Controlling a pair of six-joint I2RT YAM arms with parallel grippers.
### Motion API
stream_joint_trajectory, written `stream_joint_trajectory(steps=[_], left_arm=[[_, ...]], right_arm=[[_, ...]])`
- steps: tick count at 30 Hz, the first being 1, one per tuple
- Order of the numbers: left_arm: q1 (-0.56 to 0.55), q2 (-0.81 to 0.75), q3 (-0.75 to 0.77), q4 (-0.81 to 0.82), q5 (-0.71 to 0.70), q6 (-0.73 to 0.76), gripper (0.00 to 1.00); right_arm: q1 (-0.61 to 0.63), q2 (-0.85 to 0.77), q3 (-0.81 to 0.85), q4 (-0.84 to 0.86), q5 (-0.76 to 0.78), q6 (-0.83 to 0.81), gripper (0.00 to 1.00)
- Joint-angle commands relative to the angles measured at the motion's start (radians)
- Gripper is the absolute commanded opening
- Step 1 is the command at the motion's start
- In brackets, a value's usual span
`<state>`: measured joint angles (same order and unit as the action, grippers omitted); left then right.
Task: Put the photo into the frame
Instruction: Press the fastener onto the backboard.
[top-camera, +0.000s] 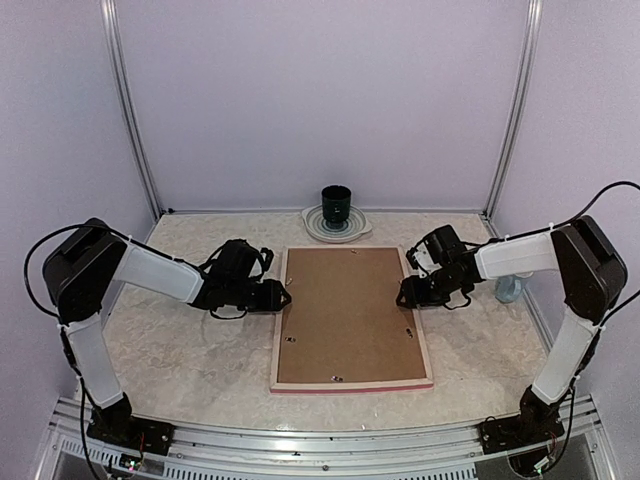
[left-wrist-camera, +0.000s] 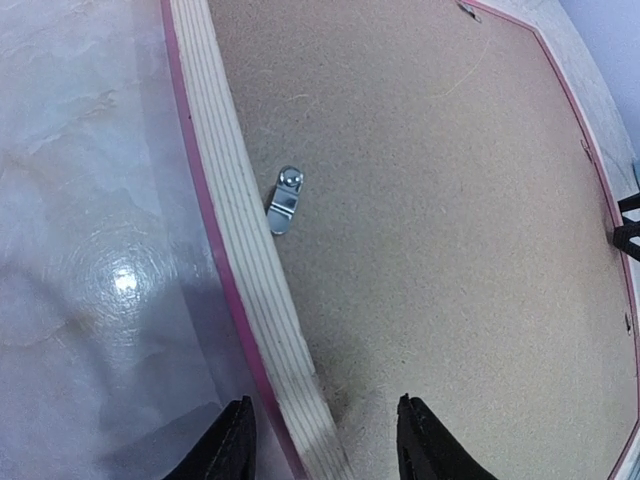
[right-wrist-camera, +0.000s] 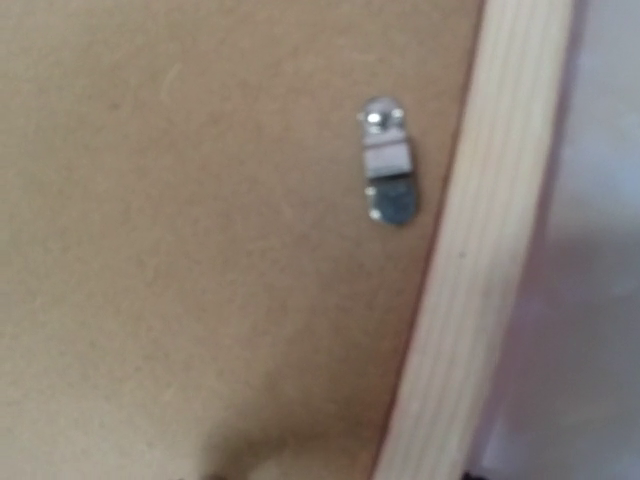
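Lilac walls enclose a marbled table (top-camera: 180, 345), on which the frame (top-camera: 279, 335) is laid face down, its long axis running from the near edge towards the back wall, midway between the two arms. The pale wooden rim (left-wrist-camera: 240, 230) is filled by a brown backing board (top-camera: 345, 310), held by small metal turn clips; one clip (left-wrist-camera: 285, 200) is seen just inside the left rim and another (right-wrist-camera: 387, 175) just inside the right rim (right-wrist-camera: 480, 250). The left gripper (top-camera: 280, 296) is set at the frame's left long side with its fingers (left-wrist-camera: 235, 445) spread, one over the table and the other over the board, so that the rim is straddled but not pinched. The right gripper (top-camera: 408, 292) is held at the opposite long side, close above the board; its fingers are partly spread. Both arms are about equally near, each to its own side. The photo is nowhere to be seen; whether it lies beneath the board cannot be told. At the back, just behind the frame, a dark cup (top-camera: 336, 203) is stood on a pale plate (top-camera: 358, 232); its contents are hidden.
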<state>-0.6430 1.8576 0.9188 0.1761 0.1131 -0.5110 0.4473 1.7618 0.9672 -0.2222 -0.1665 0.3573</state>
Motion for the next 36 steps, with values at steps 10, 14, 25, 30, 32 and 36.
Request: stream_joint_trajectory(steps=[10,14,25,30,32,36], left_arm=[[-0.024,0.001,-0.048,0.045,0.041,-0.032,0.37],[-0.033,-0.011,-0.074,0.059,0.042,-0.050,0.36],[-0.095,-0.122,-0.173,0.083,0.019,-0.109,0.34],[-0.118,-0.162,-0.208,0.082,-0.005,-0.129,0.35],[-0.115,-0.174,-0.207,0.066,-0.029,-0.124,0.36],[-0.077,-0.193,-0.171,0.009,-0.062,-0.092,0.43]], right_arm=[[-0.007,-0.036,-0.077,0.085,-0.121,0.022,0.56],[0.000,-0.056,-0.095,0.093,-0.140,0.033,0.57],[0.056,-0.137,-0.147,0.101,-0.145,0.063,0.56],[0.076,-0.166,-0.173,0.104,-0.141,0.084,0.56],[0.079,-0.175,-0.178,0.094,-0.121,0.086,0.58],[0.079,-0.178,-0.170,0.063,-0.059,0.073,0.61]])
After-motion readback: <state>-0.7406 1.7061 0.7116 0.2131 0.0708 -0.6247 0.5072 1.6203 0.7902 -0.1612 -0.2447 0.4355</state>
